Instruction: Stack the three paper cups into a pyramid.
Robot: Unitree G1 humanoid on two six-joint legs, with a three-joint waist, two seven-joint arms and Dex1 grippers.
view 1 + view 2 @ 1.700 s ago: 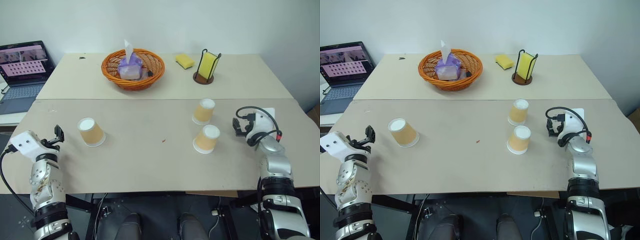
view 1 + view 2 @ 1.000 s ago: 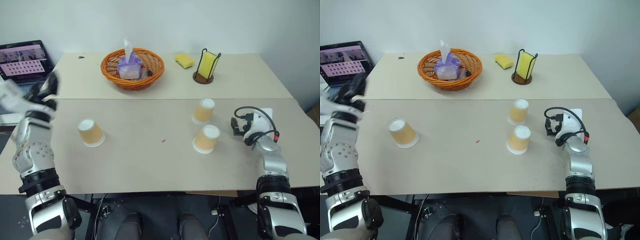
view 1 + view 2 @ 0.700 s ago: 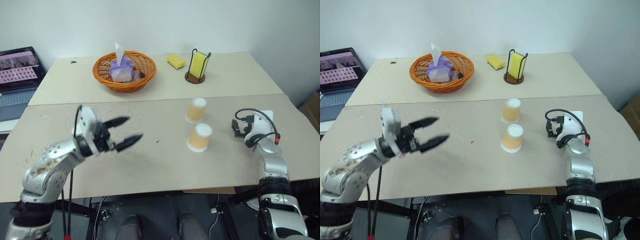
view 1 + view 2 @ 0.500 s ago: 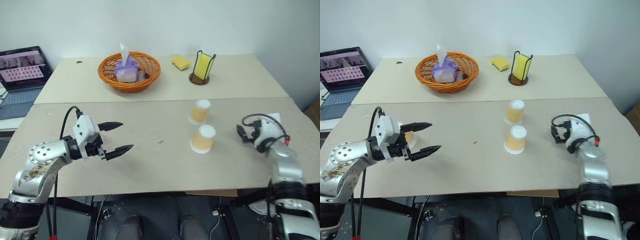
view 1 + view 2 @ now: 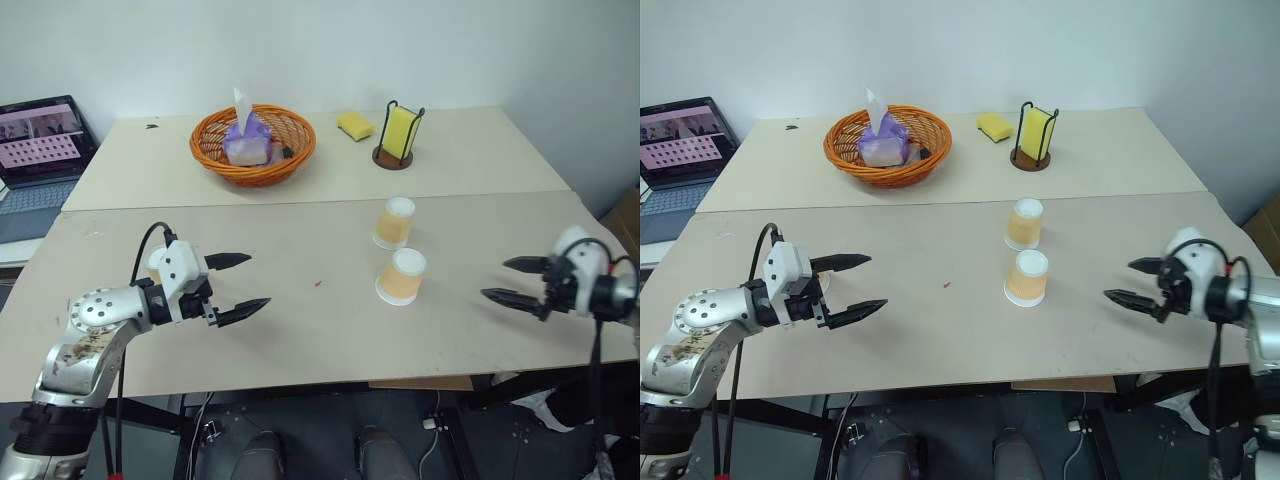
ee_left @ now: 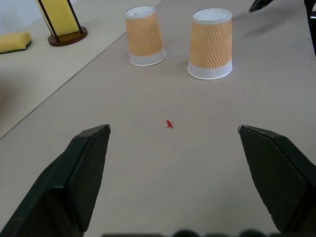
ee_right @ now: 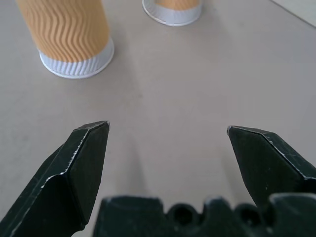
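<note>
Two paper cups (image 5: pixel 398 250), upside down, stand apart mid-desk (image 5: pixel 330 330), toward its right edge. Third cup (image 5: pixel 154 275): a sliver behind the left gripper (image 5: pixel 238 285), near the left edge. Right gripper (image 5: pixel 516 281): empty; both jaws spread wide. The left wrist view alone shows a red speck (image 6: pixel 169 124).

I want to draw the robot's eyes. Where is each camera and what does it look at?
Head views: look down at the table; both open grippers show, left, right.
Left wrist view: behind its fingers, facing two cups.
Right wrist view: behind its fingers, facing those cups.
Shared: the two cups.
</note>
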